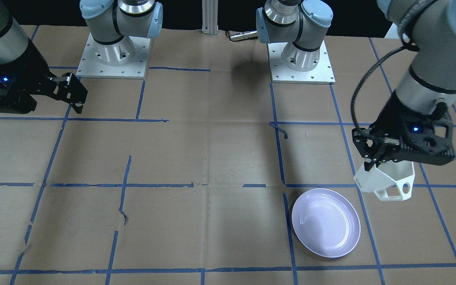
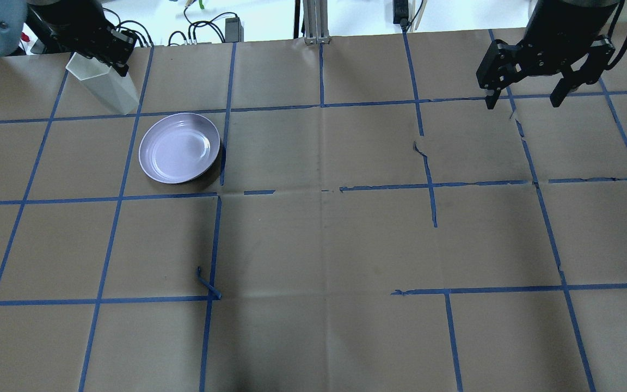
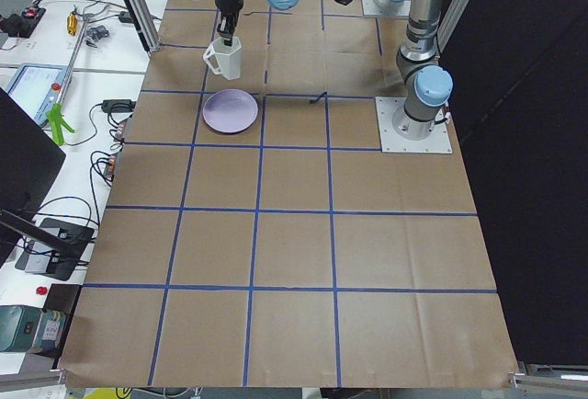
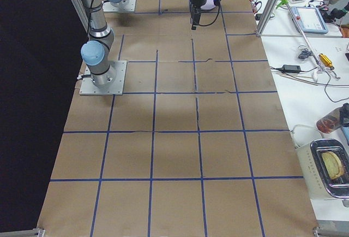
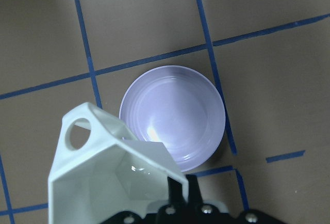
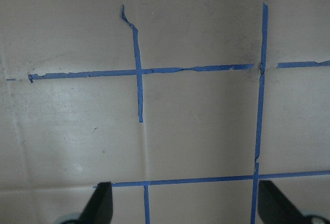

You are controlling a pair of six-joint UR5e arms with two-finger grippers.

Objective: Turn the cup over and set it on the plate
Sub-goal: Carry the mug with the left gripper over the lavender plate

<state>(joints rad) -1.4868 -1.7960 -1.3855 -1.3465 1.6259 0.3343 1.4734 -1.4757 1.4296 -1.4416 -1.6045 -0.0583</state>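
Note:
My left gripper [image 1: 371,163] is shut on the rim of the white faceted cup [image 1: 386,180]. It holds the cup tilted, mouth toward the gripper and handle [image 1: 395,193] to the side. The cup hangs beside the lavender plate [image 1: 325,222], not over it. In the overhead view the cup [image 2: 105,84] is up and left of the plate [image 2: 179,147]. The left wrist view looks into the cup [image 5: 103,177], with the plate [image 5: 172,115] beyond it. My right gripper [image 2: 524,101] is open and empty, far off on the other side, and shows in the front view too [image 1: 74,95].
Brown paper with a blue tape grid covers the table [image 2: 319,245]. The two arm bases [image 1: 112,55] [image 1: 301,59] stand at the robot's edge. The right wrist view shows only paper and its two fingers [image 6: 100,203].

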